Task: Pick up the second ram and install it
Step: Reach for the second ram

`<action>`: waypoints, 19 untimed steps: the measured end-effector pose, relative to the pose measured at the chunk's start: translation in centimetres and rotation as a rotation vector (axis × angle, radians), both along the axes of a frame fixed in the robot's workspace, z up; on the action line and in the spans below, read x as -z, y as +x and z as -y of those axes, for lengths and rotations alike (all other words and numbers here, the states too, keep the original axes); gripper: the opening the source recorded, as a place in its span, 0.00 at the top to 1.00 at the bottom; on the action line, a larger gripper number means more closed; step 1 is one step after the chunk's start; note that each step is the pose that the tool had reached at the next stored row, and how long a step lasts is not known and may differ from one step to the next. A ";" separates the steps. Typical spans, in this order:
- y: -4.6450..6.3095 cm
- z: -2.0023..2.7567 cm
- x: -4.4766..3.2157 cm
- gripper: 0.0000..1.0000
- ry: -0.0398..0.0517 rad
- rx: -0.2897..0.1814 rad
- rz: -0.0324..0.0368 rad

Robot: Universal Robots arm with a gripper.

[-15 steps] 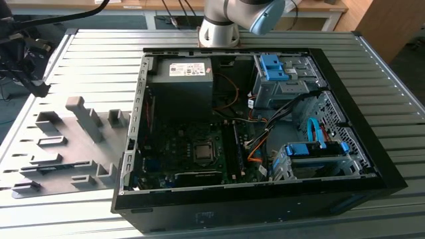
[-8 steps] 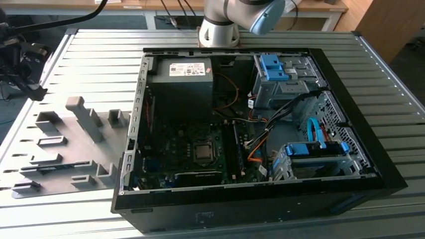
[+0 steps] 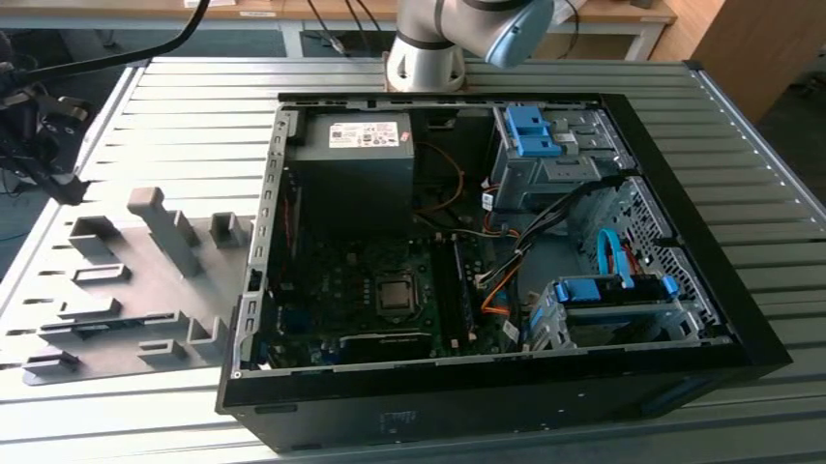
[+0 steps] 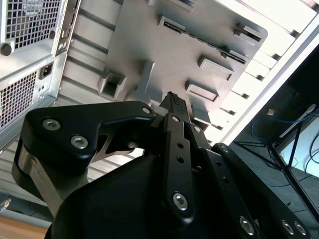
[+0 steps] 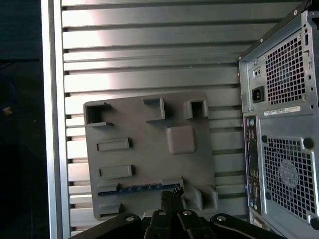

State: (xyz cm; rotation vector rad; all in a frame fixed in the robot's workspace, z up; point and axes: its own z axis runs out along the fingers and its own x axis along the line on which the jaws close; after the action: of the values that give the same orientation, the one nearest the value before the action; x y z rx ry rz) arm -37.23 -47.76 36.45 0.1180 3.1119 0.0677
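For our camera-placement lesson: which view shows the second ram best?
The first wrist view: the second ram sits in the grey tray, its blue-green length plain. The second wrist view and the exterior view show just a thin dark strip.

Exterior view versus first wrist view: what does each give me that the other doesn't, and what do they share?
Exterior view: the open interior of the black computer case, with the dark green motherboard, the blue drive brackets and the arm's base.
First wrist view: the thin blue-green ram stick lying in the grey plastic holder tray, the black gripper near one end of it, and the case's perforated rear panel.
Shared: tray, case and the slatted metal table.
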 end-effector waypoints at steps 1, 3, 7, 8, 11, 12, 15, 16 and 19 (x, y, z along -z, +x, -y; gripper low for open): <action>-0.1 0.06 0.07 0.90 0.0000 0.000 0.0000; -0.3 0.20 0.21 0.90 0.0000 0.000 0.0000; -0.5 0.45 0.52 0.90 0.0000 0.000 -0.0001; -0.5 0.51 0.62 0.90 0.0001 0.000 0.0001; -0.7 0.70 0.87 0.90 0.0000 0.000 -0.0001; -0.7 0.77 0.94 0.90 0.0000 0.000 0.0000; -0.9 0.96 1.15 0.90 0.0000 0.000 0.0000; -0.9 1.02 1.23 0.90 0.0000 0.000 0.0000; -0.9 1.21 1.49 0.90 0.0001 0.000 0.0001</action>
State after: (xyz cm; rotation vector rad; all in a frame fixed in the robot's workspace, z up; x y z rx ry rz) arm -38.17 -48.97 34.96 0.1179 3.1118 0.0678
